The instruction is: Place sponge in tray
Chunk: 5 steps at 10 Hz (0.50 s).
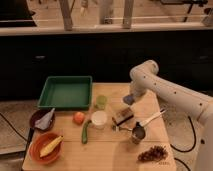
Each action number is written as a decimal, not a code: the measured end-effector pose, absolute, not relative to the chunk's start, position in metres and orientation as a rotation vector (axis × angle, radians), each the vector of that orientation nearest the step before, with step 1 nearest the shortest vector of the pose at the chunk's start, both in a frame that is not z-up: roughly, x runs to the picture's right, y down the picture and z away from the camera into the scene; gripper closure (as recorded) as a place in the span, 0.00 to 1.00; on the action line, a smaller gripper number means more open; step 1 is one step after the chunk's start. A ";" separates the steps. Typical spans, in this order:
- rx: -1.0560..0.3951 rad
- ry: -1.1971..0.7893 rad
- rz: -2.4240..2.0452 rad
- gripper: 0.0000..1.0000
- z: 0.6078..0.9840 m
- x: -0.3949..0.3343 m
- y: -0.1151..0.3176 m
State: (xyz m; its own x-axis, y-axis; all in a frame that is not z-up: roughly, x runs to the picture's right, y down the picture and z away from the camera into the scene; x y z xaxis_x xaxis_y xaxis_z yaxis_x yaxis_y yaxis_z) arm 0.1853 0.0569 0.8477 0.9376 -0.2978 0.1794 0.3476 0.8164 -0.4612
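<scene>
Camera view shows the white arm's gripper [129, 98] (grip state: cannot tell) hovering just above-right of the brown rectangular sponge [122, 117]. Judged step: reaching for it; next comes descent onto it, then carrying it far left to the green plastic tray [47, 86].

White arm [170, 90] (rounded joints), dark end effector [129, 99]
</scene>
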 end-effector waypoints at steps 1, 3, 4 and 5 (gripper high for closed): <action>-0.508 -0.115 -0.358 1.00 0.848 0.182 0.052; -0.501 -0.144 -0.385 1.00 0.849 0.172 0.041; -0.495 -0.157 -0.403 1.00 0.850 0.165 0.034; -0.493 -0.171 -0.420 1.00 0.850 0.159 0.029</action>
State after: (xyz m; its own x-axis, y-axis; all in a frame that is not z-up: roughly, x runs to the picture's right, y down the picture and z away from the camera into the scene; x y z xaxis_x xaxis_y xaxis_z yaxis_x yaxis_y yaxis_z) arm 0.1588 0.0285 0.8503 0.9011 -0.3484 0.2582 0.4296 0.7983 -0.4220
